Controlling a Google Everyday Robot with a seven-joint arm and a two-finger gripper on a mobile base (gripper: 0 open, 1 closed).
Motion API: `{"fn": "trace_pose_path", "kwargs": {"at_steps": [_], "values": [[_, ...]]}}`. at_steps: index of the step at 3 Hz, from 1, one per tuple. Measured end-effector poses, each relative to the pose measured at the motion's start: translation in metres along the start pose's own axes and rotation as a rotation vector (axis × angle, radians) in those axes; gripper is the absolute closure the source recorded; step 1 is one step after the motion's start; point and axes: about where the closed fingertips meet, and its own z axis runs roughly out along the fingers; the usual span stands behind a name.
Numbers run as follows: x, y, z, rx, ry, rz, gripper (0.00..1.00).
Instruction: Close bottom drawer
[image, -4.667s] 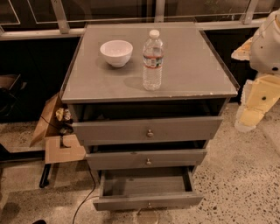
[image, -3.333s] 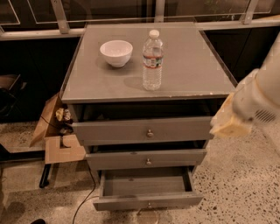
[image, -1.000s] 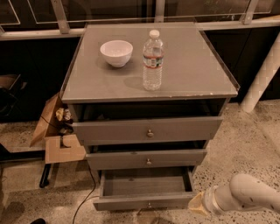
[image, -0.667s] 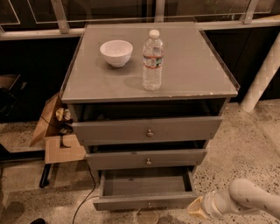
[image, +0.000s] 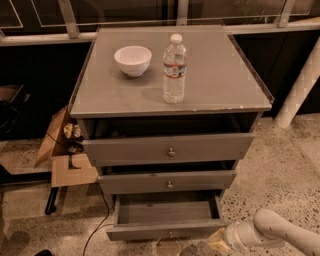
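Observation:
The bottom drawer (image: 165, 230) is the lowest of three gray drawers in a small cabinet. It stands pulled out, with its empty inside showing and its small round knob (image: 171, 233) at the centre of the slim front panel. My gripper (image: 209, 245) is low at the bottom right, just in front of the right part of that front panel. Its white arm (image: 280, 235) reaches in from the right edge.
On the cabinet top (image: 225, 85) stand a white bowl (image: 132, 60) and a water bottle (image: 174, 69). The middle drawer (image: 167, 182) and top drawer (image: 170, 149) are slightly out. Cardboard boxes (image: 65, 160) and a cable (image: 97, 225) lie on the left. A white post (image: 300, 90) stands on the right.
My arm came down from the upper right to floor level and moved left toward the bottom drawer's front. The drawer, bowl and bottle have not moved.

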Motion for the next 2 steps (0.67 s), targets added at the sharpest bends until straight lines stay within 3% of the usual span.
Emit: {"fn": "trace_pose_path", "kwargs": {"at_steps": [1,2], "values": [[0.007,-0.002,0.006,0.009,0.003,-0.016,1.00],[0.016,-0.022,0.024,0.053,0.004,-0.091,1.00]]}}
